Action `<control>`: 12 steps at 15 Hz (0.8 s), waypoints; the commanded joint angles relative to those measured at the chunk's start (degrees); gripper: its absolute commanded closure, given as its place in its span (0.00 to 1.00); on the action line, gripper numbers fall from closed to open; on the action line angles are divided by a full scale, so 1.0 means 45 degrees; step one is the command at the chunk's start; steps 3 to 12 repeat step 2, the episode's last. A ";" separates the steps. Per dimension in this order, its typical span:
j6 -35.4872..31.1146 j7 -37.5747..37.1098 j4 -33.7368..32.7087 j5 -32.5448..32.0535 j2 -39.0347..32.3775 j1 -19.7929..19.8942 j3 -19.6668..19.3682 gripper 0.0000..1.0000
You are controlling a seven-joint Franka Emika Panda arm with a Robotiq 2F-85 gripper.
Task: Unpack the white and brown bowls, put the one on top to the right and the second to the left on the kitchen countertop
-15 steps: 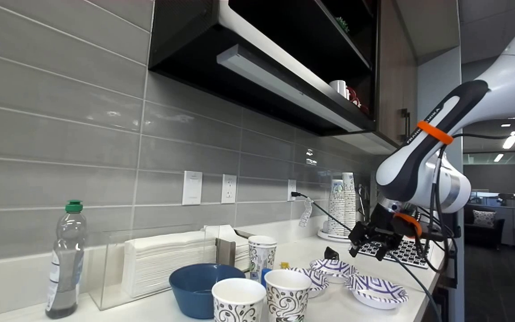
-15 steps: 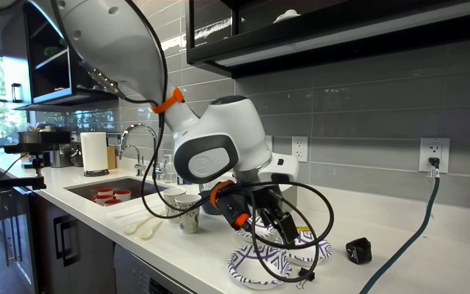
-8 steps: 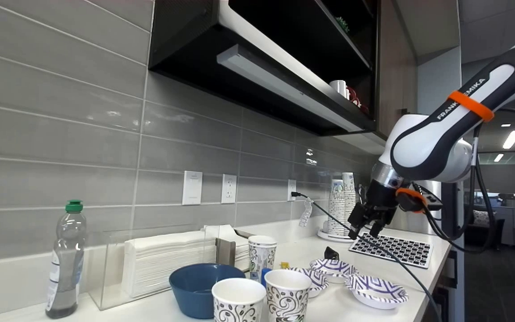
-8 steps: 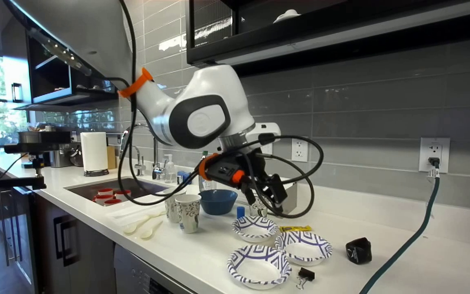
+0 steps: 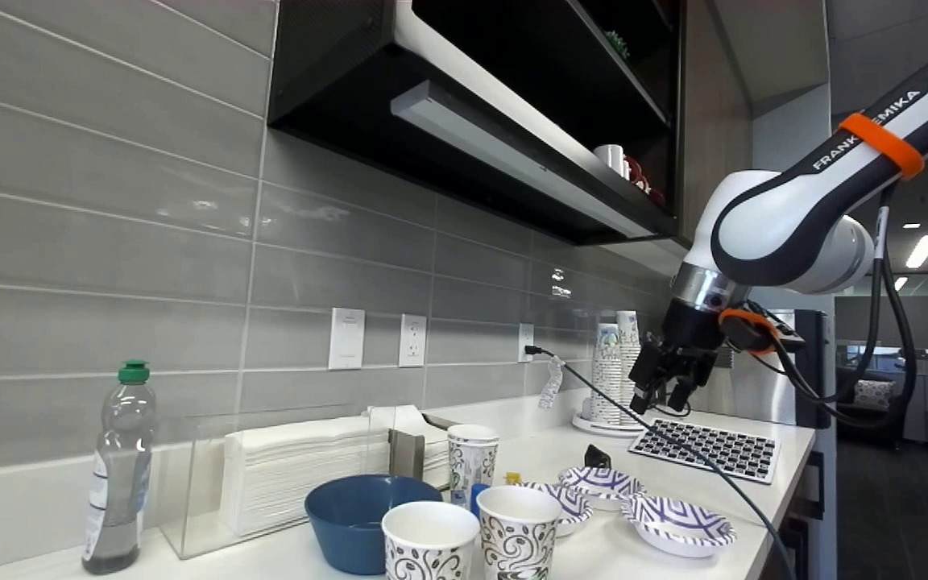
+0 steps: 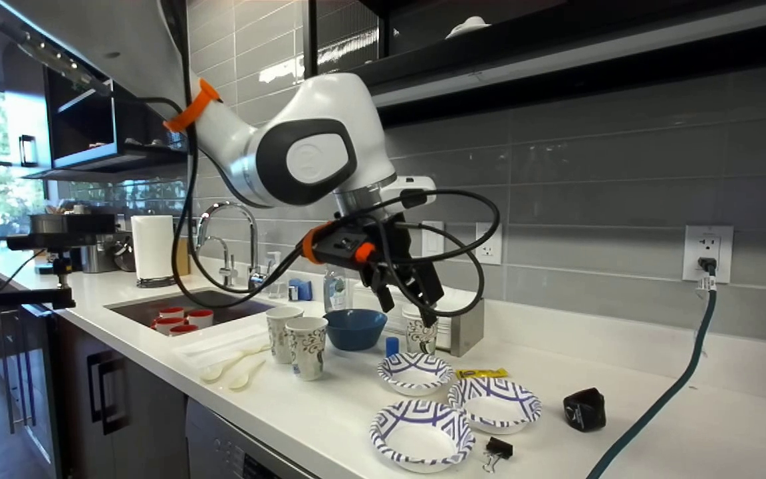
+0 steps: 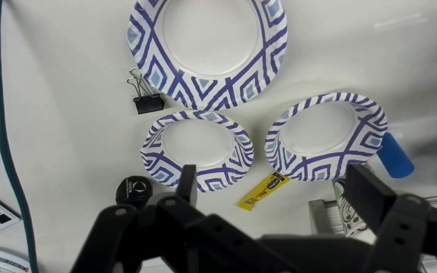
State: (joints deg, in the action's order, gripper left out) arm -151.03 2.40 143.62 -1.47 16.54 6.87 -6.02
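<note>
Lowering your black two-finger gripper [image 7: 277, 184] off-centre, fingers [image 7: 368, 195] apart, could shove the foremost shallow purple-on-white paper bowl [image 6: 423, 439] over the front edge of the pale flat worktop [image 6: 330, 412]

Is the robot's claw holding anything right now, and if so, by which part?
Nothing is held. The gripper is open, its fingers wide apart with nothing clamped between them; the three patterned bowls sit on the counter below.
</note>
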 commanded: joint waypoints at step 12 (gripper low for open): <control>0.0035 -0.0014 -0.0016 -0.0017 -0.0025 -0.0022 -0.0024 0.00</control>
